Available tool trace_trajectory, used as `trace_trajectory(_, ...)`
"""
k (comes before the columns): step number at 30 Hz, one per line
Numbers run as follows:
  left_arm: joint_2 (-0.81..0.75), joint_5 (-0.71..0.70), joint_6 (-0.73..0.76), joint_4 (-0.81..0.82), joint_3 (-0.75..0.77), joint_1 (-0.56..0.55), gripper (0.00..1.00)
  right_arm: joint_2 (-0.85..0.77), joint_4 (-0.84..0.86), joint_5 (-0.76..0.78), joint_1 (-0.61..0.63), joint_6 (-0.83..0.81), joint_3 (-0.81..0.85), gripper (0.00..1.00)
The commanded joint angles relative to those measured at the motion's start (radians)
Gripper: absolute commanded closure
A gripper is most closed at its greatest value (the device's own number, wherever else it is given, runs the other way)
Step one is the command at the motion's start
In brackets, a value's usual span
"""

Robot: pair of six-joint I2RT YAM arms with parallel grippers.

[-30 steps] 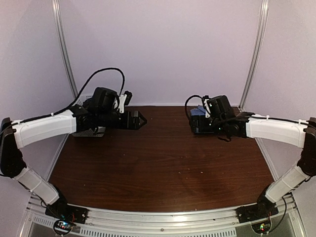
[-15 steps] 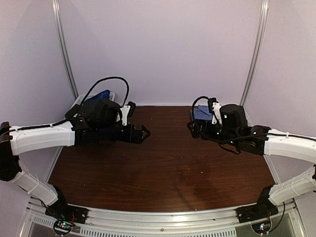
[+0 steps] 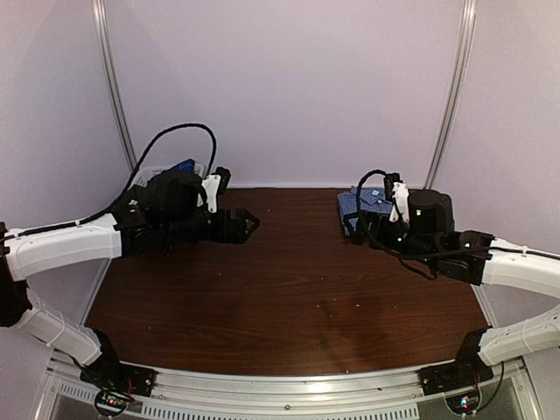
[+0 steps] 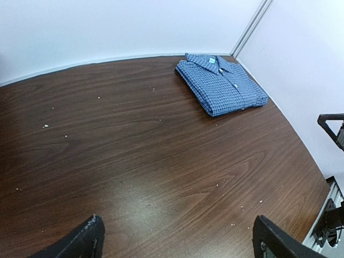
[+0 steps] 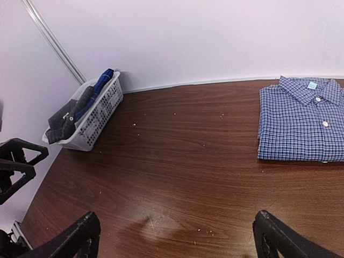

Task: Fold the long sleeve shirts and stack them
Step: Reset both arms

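A folded blue checked long sleeve shirt (image 3: 359, 201) lies at the far right of the brown table, collar toward the back wall. It also shows in the left wrist view (image 4: 221, 85) and the right wrist view (image 5: 301, 124). My left gripper (image 3: 248, 223) hovers over the table's far left, open and empty, as the left wrist view (image 4: 177, 243) confirms. My right gripper (image 3: 356, 229) hovers just in front of the shirt, open and empty (image 5: 176, 237), apart from the shirt.
A white perforated basket (image 5: 86, 115) holding dark and blue garments stands at the far left corner, mostly hidden behind the left arm in the top view (image 3: 184, 166). Small crumbs dot the table (image 3: 289, 297). Walls and metal posts close in the back and sides.
The right arm has drawn back to the right and nearer, uncovering the folded shirt. The left arm shifted only a little. Both grippers stay open.
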Motion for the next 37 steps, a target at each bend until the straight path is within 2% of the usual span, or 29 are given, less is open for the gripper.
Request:
trace_trajectory(1,-0.023,-0.034,0.026,0.034,0.043,0.001,0.02,-0.003,0.013,0.023,0.005,-0.008,0.008,0.0)
trace_trajectory(14,-0.035,-0.057,0.047,0.016,0.061,0.001,0.02,0.05,-0.01,0.056,0.004,0.017,0.046,0.0)
trace_trajectory(24,-0.028,-0.064,0.06,0.021,0.064,0.002,0.02,0.018,0.021,0.06,0.004,0.026,0.018,0.0)
trace_trajectory(37,-0.044,-0.071,0.066,0.014,0.061,0.002,0.02,0.011,-0.03,0.099,0.004,0.007,0.03,0.0)
